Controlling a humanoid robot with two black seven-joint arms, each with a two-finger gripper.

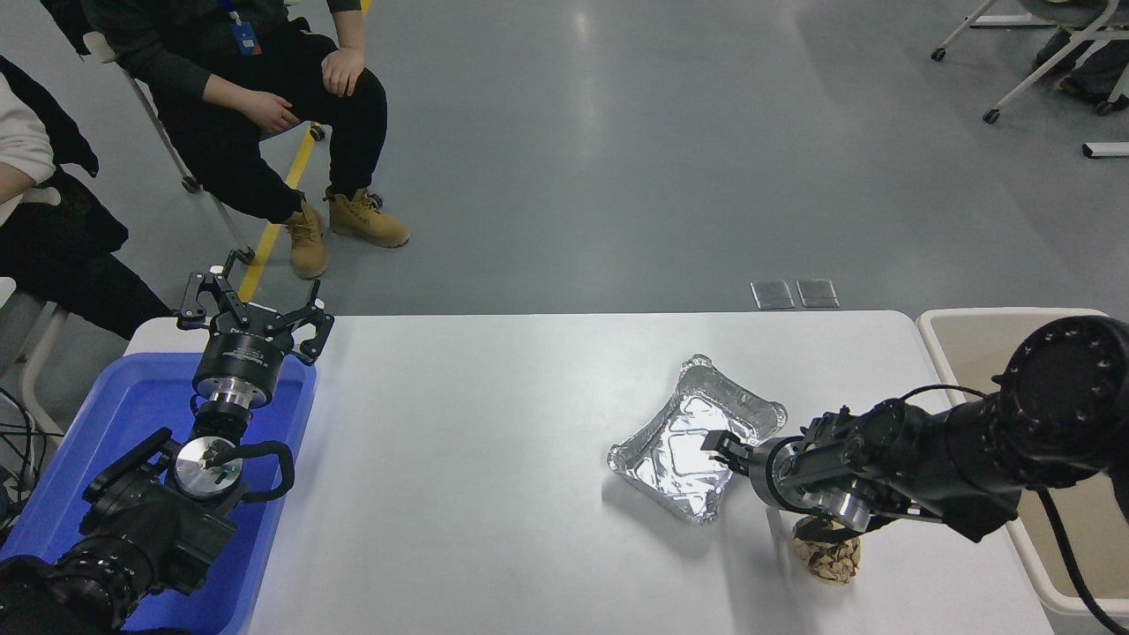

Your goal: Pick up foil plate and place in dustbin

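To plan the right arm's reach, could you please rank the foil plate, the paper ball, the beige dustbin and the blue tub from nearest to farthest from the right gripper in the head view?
1. Foil plate: under the right gripper tips, mid-table.
2. Paper ball: beneath the wrist, nearer the camera.
3. Dustbin: beyond the table's right edge.
4. Blue tub: far left, under the parked left gripper.

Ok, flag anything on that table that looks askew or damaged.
The foil plate lies skewed to the table edges, its rim crinkled and its far corner bent. A crumpled paper ball sits partly under the right gripper. Nothing spilled.
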